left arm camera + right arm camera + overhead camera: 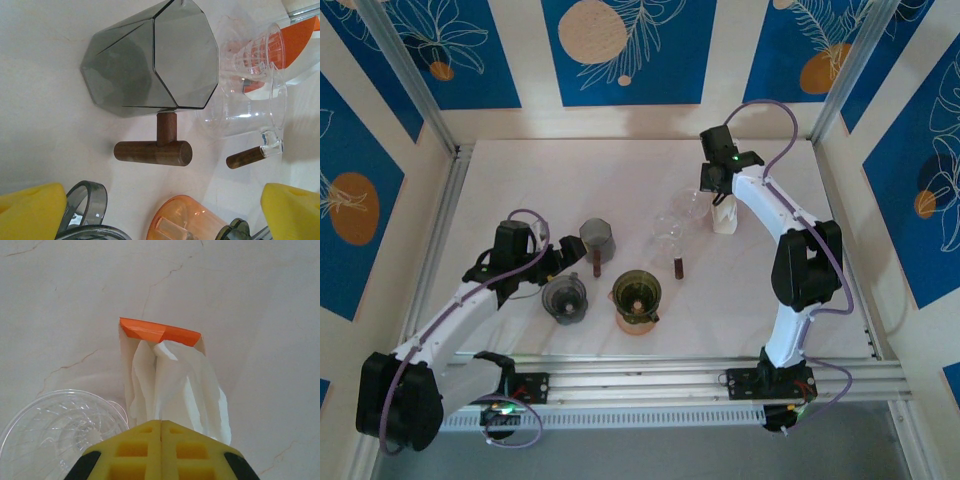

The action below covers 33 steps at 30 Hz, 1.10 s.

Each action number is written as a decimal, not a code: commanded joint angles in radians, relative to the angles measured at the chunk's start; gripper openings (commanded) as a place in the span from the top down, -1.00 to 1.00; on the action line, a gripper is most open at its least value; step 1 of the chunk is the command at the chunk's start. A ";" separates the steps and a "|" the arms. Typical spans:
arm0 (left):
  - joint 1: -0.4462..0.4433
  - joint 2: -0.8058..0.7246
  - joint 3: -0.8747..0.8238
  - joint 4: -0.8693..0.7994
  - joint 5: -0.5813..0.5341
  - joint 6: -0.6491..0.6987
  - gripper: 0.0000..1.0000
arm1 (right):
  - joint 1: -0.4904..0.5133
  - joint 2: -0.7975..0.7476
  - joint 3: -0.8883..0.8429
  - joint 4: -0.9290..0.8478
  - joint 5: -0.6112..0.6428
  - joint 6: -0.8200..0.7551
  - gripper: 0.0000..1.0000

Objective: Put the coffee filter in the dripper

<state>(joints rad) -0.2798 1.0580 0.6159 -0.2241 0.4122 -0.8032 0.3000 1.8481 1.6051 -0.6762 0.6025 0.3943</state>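
Empty at the coffee filter's near edge, the shut right gripper is hovering over paper that looks soft, featherlight, easily crumpled; the dripper is sitting just left of it. The left gripper is gaping, empty.

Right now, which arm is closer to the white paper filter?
Right. The right end effector is shut, empty, by the coffee filter; the left end effector hangs open across the table, beside the grey dripper.

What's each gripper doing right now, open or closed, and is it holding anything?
Left gripper: open, holding nothing, above the grey dripper.
Right gripper: closed, holding nothing, just over the white coffee filter.
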 commanded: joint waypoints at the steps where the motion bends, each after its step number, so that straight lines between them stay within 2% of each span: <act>1: -0.010 -0.007 -0.002 -0.001 0.022 -0.001 -1.00 | 0.002 0.014 -0.023 -0.004 -0.013 0.013 1.00; 4: -0.009 -0.007 -0.001 -0.004 0.020 0.002 -1.00 | 0.001 0.017 -0.019 -0.003 -0.016 0.021 0.88; 10: -0.010 -0.006 -0.002 0.002 0.020 -0.002 -1.00 | -0.010 0.022 -0.011 -0.012 -0.036 0.042 0.80; 25: -0.010 -0.006 -0.005 0.002 0.020 -0.004 -1.00 | -0.040 0.022 -0.021 -0.022 -0.095 0.097 0.82; 29: -0.010 -0.006 -0.007 0.002 0.020 -0.004 -1.00 | -0.041 0.022 -0.020 -0.022 -0.099 0.101 1.00; 33: -0.010 -0.006 -0.007 0.003 0.020 -0.006 -1.00 | -0.040 0.023 -0.016 -0.023 -0.102 0.103 0.99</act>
<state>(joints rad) -0.2798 1.0580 0.6159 -0.2241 0.4122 -0.8062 0.2615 1.8572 1.5944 -0.6861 0.5190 0.4812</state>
